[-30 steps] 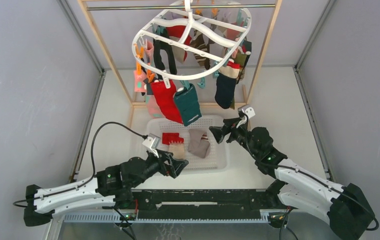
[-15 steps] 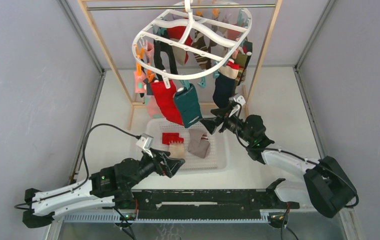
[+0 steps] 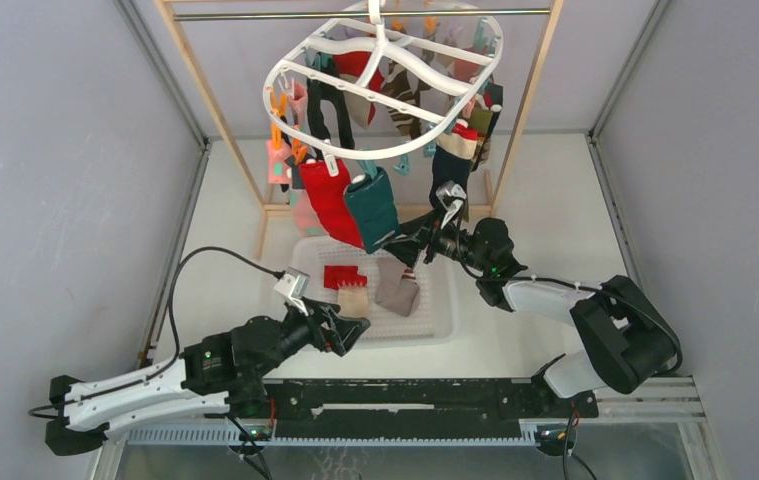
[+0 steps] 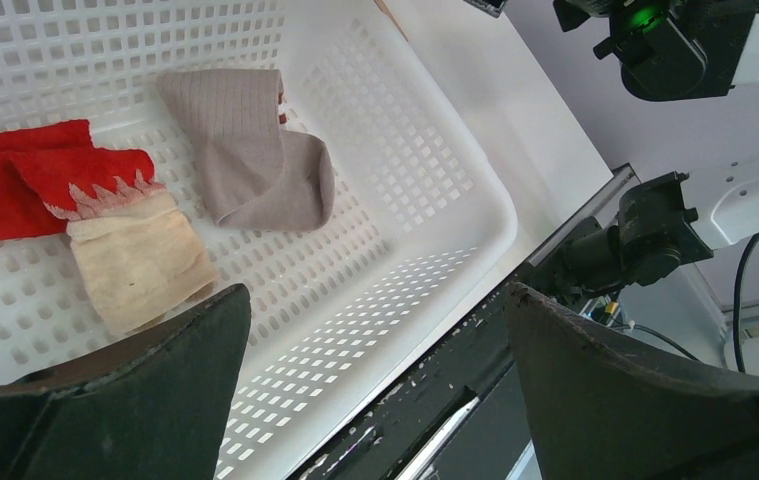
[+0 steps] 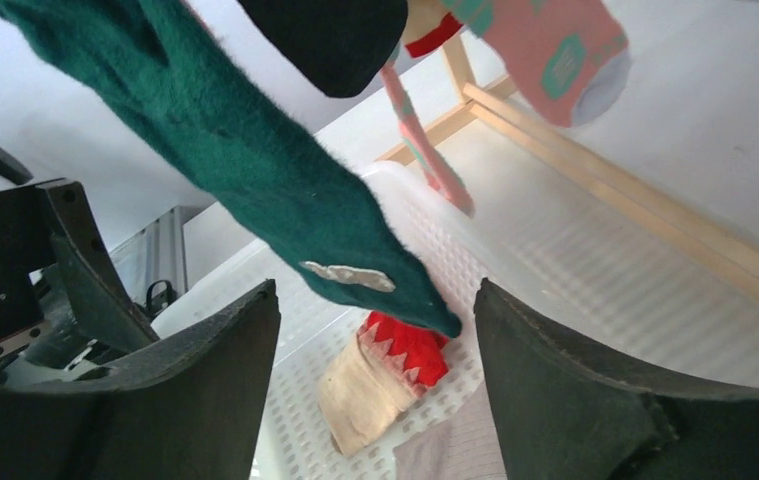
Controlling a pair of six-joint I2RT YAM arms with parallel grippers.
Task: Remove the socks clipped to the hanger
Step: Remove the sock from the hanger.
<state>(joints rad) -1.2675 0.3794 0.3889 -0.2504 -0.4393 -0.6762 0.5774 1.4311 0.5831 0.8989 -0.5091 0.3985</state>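
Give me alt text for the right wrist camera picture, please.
A dark teal sock hangs in front of the open right tool, not gripped. Below lies a white mesh basket holding a red-and-cream sock; a pink sock and wooden rack frame are beyond.

A robot lab cell — grey partition walls [image 3: 55,150], black mounting rail [image 3: 405,395].

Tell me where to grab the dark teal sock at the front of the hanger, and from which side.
Grip the dark teal sock at its free toe end, coming from below on the right, where the open right gripper is. It hangs flat from one teal clip, so pinching across its faces and pulling down should probably free it.
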